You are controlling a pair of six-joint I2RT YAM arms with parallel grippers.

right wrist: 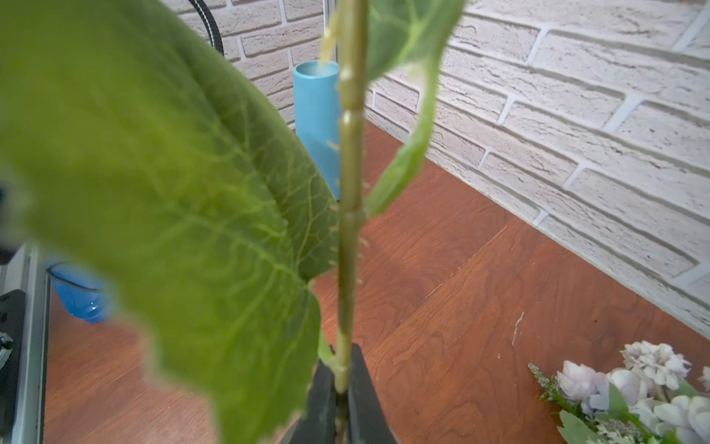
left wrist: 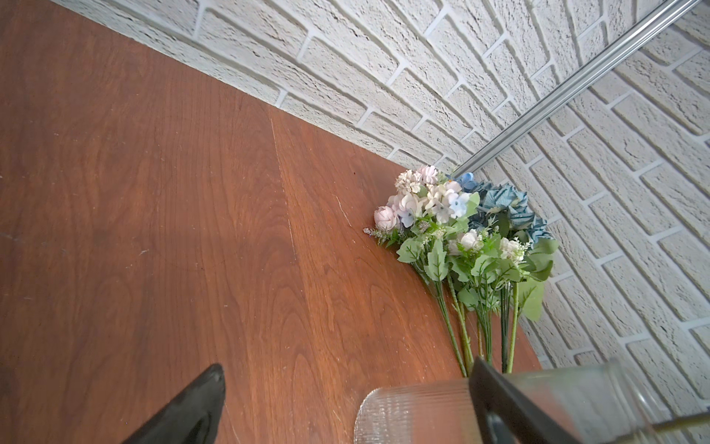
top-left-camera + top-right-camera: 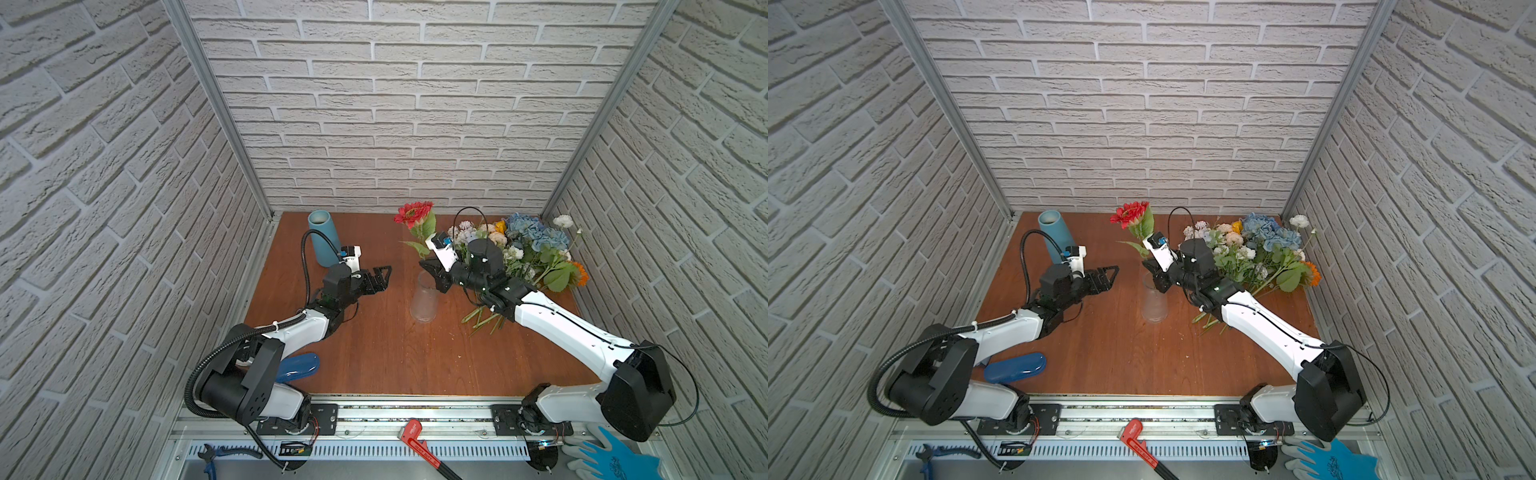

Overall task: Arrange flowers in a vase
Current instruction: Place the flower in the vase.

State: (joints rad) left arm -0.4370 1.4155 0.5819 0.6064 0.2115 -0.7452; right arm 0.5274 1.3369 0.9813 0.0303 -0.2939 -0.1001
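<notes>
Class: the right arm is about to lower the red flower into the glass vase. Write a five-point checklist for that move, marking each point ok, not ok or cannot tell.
1. The right gripper is shut on the stem of the red flower: ok.
2. Flower upright, head up: ok.
3. The glass vase stands upright: ok.
4. Stem end lined up with the vase mouth: cannot tell, the gripper hides it.
5. The left gripper is open and apart from the vase: ok.

The flower (image 3: 412, 212) is red on a green stem (image 1: 349, 230), the hydrangea (image 3: 536, 233) blue, the vase (image 3: 424, 303) clear and ribbed, the tube (image 3: 324, 241) light blue, the table (image 3: 374, 353) reddish-brown wood grain, the walls (image 3: 415, 104) white brick.
</notes>
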